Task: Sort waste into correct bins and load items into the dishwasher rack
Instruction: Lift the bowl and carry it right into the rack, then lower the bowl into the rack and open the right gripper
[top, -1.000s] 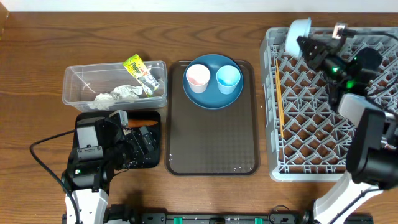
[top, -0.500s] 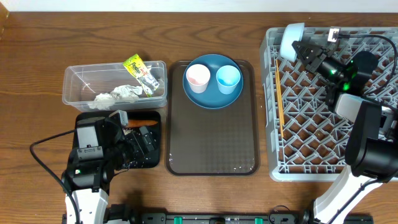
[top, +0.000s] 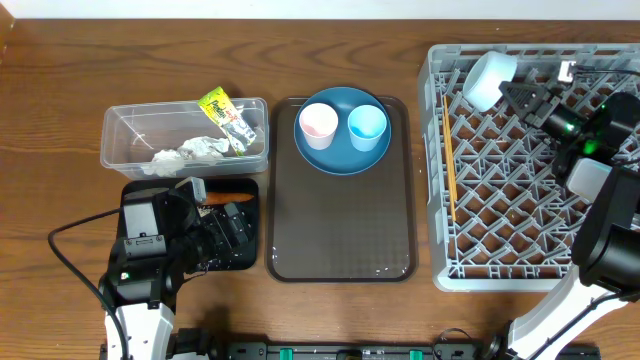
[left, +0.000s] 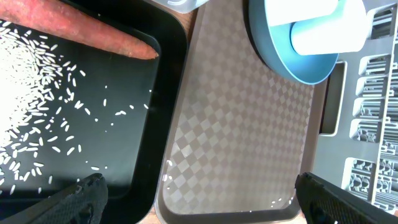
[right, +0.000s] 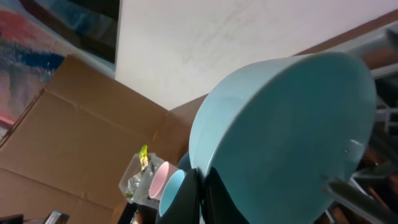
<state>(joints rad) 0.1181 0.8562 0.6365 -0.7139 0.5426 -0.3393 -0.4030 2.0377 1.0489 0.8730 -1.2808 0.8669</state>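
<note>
Bowl tilted on edge above far left corner of rack, clamped by right gripper. Left gripper spread wide, empty, over black tray holding carrot, rice.

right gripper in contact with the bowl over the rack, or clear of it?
Touching. The right wrist view shows the right gripper clamped on the rim of the bowl, with no gap between them.
</note>
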